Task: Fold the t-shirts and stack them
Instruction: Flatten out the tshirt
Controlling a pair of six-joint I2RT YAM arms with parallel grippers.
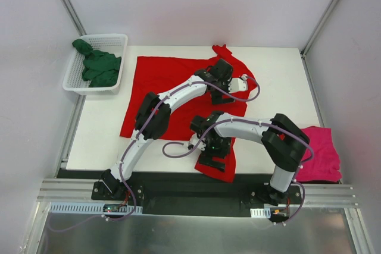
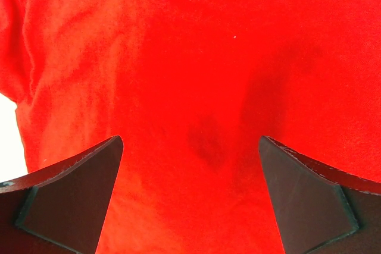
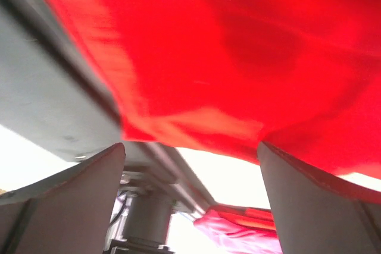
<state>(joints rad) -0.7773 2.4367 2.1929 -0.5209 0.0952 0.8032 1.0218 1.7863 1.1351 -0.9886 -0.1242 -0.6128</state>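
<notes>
From above: three tees. One red tee [image 1: 161, 81] lies spread on the tabletop [image 1: 101, 135], one green tee [image 1: 98, 68] in the single basket [image 1: 113, 40], one pink tee [image 1: 321, 153] at the right edge.
Left wrist: left tool [image 2: 190, 144] gapes wide over red cloth, empty.
Right wrist: right tool [image 3: 190, 147] gapes wide by the red hem, empty.

The left arm [image 1: 172, 96] and the right arm [image 1: 250, 128] are both made of smooth white tubes joined by chunky black parts, and each one grows out of a black base [image 1: 110, 187]. A thin grey-purple cable [image 1: 164, 149] runs along each arm in loose loops. The left gripper [image 2: 190, 147] has two dark grey fingers [image 2: 71, 200] shaped like wedges with flat slanted faces, and the right gripper [image 3: 190, 153] has the same wedge fingers.
</notes>
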